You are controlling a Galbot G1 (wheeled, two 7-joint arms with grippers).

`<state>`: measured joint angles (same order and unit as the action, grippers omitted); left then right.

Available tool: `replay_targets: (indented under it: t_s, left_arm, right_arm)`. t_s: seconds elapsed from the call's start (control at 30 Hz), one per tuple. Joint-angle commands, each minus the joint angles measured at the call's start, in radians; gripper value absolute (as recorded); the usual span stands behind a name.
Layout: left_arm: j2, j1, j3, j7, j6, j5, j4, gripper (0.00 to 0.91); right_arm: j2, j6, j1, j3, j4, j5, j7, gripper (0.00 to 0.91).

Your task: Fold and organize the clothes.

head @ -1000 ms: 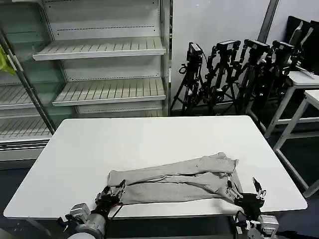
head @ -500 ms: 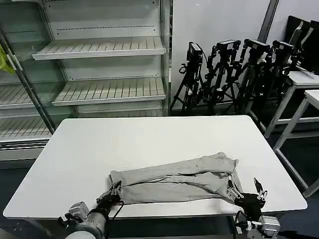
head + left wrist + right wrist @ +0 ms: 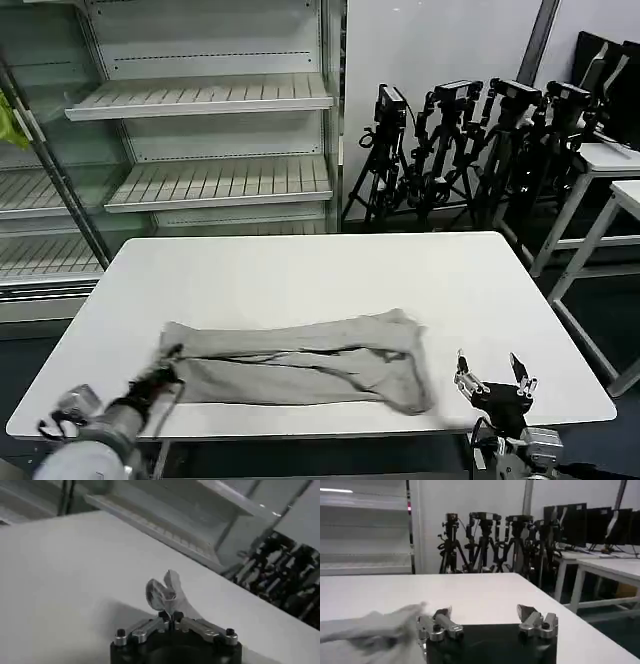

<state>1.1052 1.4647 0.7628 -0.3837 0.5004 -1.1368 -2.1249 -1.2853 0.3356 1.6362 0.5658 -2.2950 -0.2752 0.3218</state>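
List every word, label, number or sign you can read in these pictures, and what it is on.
None can be read.
The grey shirt, held by the left gripper, shows no legible print.
The shelves and the tripods behind the table carry no readable labels.
The right gripper bears no marking.

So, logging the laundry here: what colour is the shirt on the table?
Plain light grey; the shirt shows best in the head view.

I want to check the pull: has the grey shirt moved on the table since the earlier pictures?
Yes. The grey shirt slid toward the table's left edge, dragged by the left pincer; the open right pincer stayed put.
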Motion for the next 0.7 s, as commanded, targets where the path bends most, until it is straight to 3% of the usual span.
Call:
replay_targets:
  t_s: [0.03,0.3,0.47,0.7]
  left_arm:
    - [-0.126,-0.014,0.248,-0.036,0.069,-0.47,0.013,0.04]
    - [0.049,-0.032,0.004,-0.055,0.029,-0.676,-0.17,0.05]
    - [0.19,-0.124,-0.243,-0.05,-0.031,-0.608,-0.175,0.05]
    - [0.277,-0.206,-0.454,-0.048,-0.059,-0.499,-0.091,0.05]
  right_arm:
    - [-0.004,0.004,-0.004,-0.003,0.001,0.0,0.0,0.907]
    - [-0.021,0.004,0.012,-0.006,0.003,0.008,-0.001,0.907]
    - [-0.026,-0.005,0.041,-0.013,0.015,0.023,-0.003,0.907]
    - [-0.022,-0.009,0.049,0.001,0.014,0.021,-0.002,0.907]
